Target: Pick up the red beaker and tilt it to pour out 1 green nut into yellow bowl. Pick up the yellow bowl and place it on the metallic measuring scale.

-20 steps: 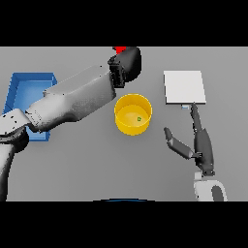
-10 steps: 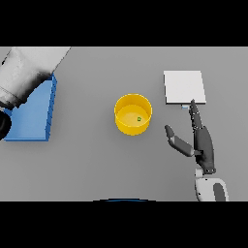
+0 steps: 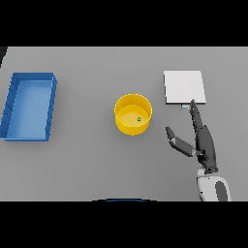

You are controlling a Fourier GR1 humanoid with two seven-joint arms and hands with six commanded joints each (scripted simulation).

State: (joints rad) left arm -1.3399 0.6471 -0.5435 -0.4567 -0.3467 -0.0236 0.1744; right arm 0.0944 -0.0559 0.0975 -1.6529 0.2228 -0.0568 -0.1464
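The round yellow plastic bowl (image 3: 133, 114) stands upright near the centre of the grey worktop (image 3: 87, 160), open side up, and holds one small green nut (image 3: 139, 118) lying on its floor toward the right side; on this evidence the pouring step is judged complete and the transfer of the bowl is the step in hand. The flat square metallic measuring scale (image 3: 183, 87) lies on the worktop to the right of the bowl and slightly farther from the robot, apart from it and carrying nothing. The robot's dark right hand (image 3: 202, 144) rests low over the worktop just in front of the scale, between the scale and the robot, with its fingers (image 3: 196, 114) extended straight toward the scale's near edge and its thumb (image 3: 178, 142) spread out toward the bowl; the hand holds nothing and does not touch the bowl. This placement is judged to suit a sideways reach to the bowl's right wall, followed by a short carry to the scale. The rectangular blue plastic tray (image 3: 13, 101) sits at the far left of the worktop, well apart from the bowl, and shows only its bare floor. The red beaker is not in view, and only a dark part of the left hand shows at the top left edge.
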